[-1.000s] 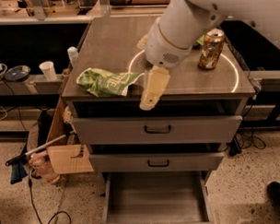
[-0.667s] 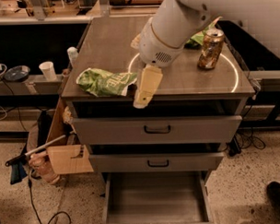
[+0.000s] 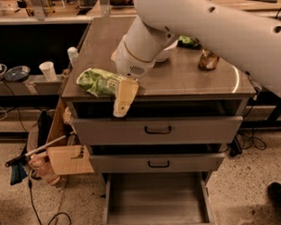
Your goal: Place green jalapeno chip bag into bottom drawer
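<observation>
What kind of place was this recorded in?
Probably a lab or workshop, not a home: a grey metal drawer cabinet, cluttered workbenches behind it, and cables on the speckled floor. The end effector hangs at the cabinet's front edge beside the green jalapeno chip bag.

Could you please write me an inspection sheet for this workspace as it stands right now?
Surface: grey metal cabinet top, with glare toward the right.
Job's things: green jalapeno chip bag lies on the top near its front left corner; bottom drawer is pulled open, showing its grey interior.
Clutter: brown can stands at the right; dark green item lies behind the arm.
Grippers: gripper hangs at the bag's right end, over the top's front edge.
Cables: floor cables right of the cabinet; cord at left.
Surroundings: cardboard box, white cup.
</observation>
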Robot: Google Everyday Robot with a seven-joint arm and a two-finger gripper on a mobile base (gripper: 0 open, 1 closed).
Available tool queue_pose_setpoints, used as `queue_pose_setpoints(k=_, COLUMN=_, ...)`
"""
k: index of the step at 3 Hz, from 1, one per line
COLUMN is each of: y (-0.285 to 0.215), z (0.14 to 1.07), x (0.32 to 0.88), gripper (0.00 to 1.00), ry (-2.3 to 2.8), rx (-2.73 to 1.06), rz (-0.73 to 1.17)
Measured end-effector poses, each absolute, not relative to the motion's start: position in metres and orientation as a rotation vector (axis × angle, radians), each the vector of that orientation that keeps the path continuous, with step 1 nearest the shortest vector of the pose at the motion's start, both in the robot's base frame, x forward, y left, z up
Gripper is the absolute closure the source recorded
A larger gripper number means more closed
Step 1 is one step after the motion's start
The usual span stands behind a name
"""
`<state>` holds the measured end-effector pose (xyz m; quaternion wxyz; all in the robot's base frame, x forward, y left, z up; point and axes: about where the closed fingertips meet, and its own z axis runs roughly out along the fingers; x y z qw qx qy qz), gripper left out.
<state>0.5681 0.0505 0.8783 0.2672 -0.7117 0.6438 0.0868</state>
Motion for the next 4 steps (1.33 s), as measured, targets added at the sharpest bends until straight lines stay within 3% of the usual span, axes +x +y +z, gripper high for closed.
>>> queue_pose_setpoints(k=4, y=0.089, z=0.843, x=0.585, gripper=0.0, ry=1.71, rx=-2.005, rz=0.269)
